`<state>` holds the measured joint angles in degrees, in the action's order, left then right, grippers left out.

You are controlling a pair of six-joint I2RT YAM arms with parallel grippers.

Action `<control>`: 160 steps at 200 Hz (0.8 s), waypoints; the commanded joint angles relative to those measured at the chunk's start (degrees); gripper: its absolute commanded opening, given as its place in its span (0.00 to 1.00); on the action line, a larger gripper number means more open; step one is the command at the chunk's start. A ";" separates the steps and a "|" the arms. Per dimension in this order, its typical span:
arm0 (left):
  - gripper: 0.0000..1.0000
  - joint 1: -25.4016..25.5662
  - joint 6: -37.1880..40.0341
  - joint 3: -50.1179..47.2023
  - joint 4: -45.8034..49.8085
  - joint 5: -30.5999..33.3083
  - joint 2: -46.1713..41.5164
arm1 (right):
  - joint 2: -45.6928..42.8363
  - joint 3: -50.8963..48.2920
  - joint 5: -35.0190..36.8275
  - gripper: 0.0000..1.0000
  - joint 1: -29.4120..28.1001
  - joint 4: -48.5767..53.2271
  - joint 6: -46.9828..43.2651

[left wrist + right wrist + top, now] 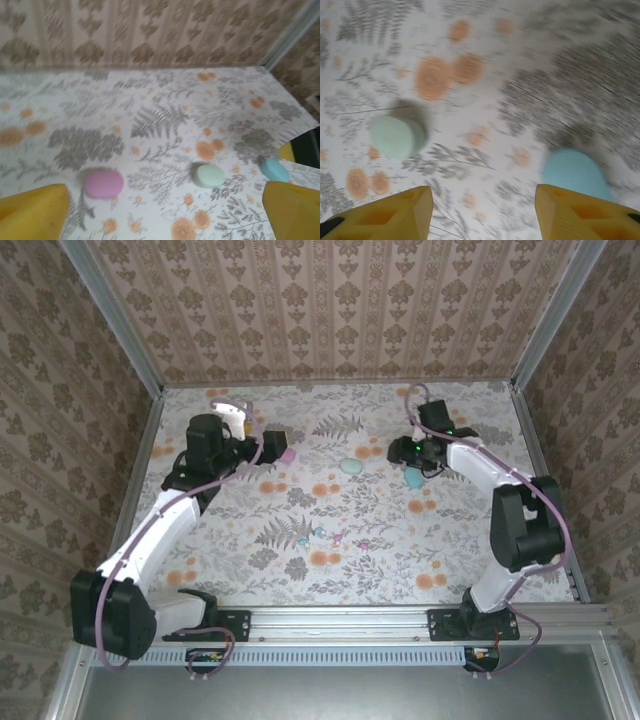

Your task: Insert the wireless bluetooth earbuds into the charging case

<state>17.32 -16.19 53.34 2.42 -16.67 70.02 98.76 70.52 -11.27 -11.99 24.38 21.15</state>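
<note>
Floral-printed cloth with grey ferns and orange blotches covers the tabletop (250,570).

1. Earbuds. The earbuds (338,536) lie loose on the cloth in the near-centre of the table, seen from the top camera as a short row of tiny teal and pinkish specks. They are too small to show any detail. They are well apart from both grippers and from every case.

2. Cases. Three egg-shaped cases sit in a row farther back, all resting on the cloth and apart from one another.
   - The pink case (103,183) is at the left end.
   - The mint-green case (210,175) is in the middle.
   - The pale blue case (575,172) is at the right end.
   Each reads as a smooth rounded shape.

3. Left gripper. The left gripper (162,215) has its yellow fingers (32,212) spread wide, with nothing between them. The pink case lies just beyond the left fingertip.

4. Right gripper. The right gripper (482,215) also has its fingers (585,215) parted, with bare cloth in the gap. The pale blue case lies just beside the right finger. They do not touch.

5. Surroundings. Wallpaper walls (340,310) with a brown damask pattern enclose the table on three sides. An aluminium rail (340,625) along the near edge carries both arm bases.
</note>
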 commanded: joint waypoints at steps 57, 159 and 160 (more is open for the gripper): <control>0.90 -8.09 -10.45 6.89 9.67 -7.67 13.19 | 14.38 19.49 5.85 0.60 -11.93 2.93 -16.82; 0.90 -6.57 -15.77 5.30 5.85 -12.15 17.29 | 1.63 -2.46 8.29 0.67 4.16 6.03 -13.98; 0.90 -6.54 -15.74 5.34 5.85 -12.20 17.36 | 1.71 -2.52 8.24 0.67 4.16 6.77 -14.05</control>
<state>9.82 -30.13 58.26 9.63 -26.28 86.06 103.15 69.91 -3.77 -7.03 28.27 9.74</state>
